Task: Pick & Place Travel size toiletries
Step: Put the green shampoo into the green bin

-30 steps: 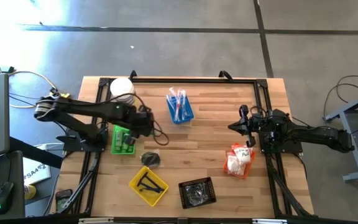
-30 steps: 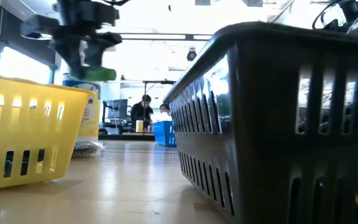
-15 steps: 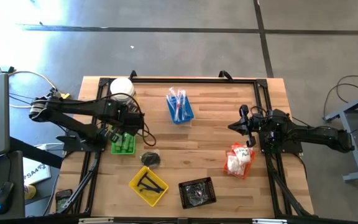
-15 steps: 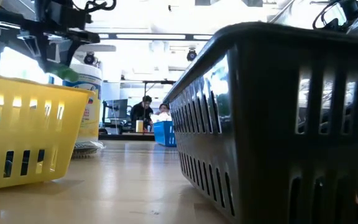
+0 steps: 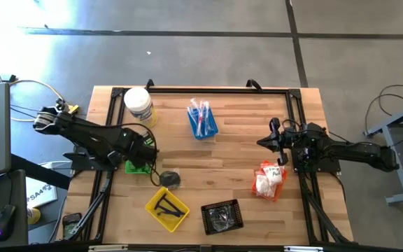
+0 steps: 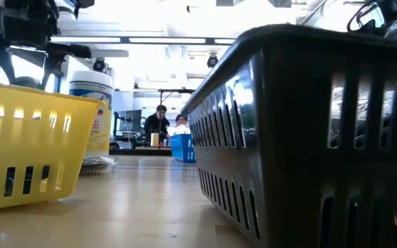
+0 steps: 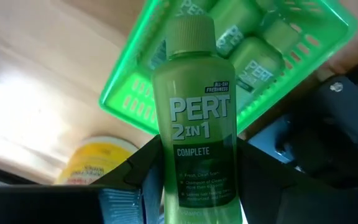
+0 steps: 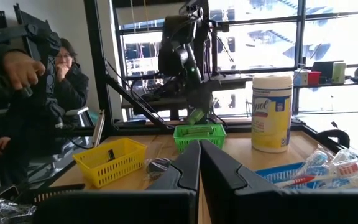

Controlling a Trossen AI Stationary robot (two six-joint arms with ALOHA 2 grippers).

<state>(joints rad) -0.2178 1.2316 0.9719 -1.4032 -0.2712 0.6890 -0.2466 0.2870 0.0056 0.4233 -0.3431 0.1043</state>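
My left gripper [image 5: 143, 150] is shut on a small green shampoo bottle [image 7: 194, 118], one of the travel size toiletries. It hangs over the green tray [image 7: 291, 59], where more green bottles [image 7: 253, 62] lie. The right wrist view shows the bottle [image 8: 196, 116] just above that tray [image 8: 197, 135]. My right gripper [image 5: 267, 143] waits shut at the table's right side, its fingers [image 8: 199, 163] level and touching nothing. My left gripper pinches the bottle's lower body [image 7: 166, 168] between its two fingers, one on each narrow side, label toward the wrist camera. The fingers come steeply from above. The bottle points cap-first down at the green tray, slightly tilted and lifted clear of it.
A white tub [image 5: 138, 105] stands at the far left. Around the table are a blue tray with toothbrushes [image 5: 202, 119], an orange tray with white sachets [image 5: 269, 180], a yellow tray with black pieces [image 5: 166, 208] and a black tray [image 5: 222, 216]. A dark round bit [image 5: 169, 179] lies beside the green tray.
My left gripper has carried the bottle toward the table's left edge, from beside the green tray to over it. It has sunk a little and rolled. The bottle has tipped from lying level to pointing cap-down. The grip has stayed shut.
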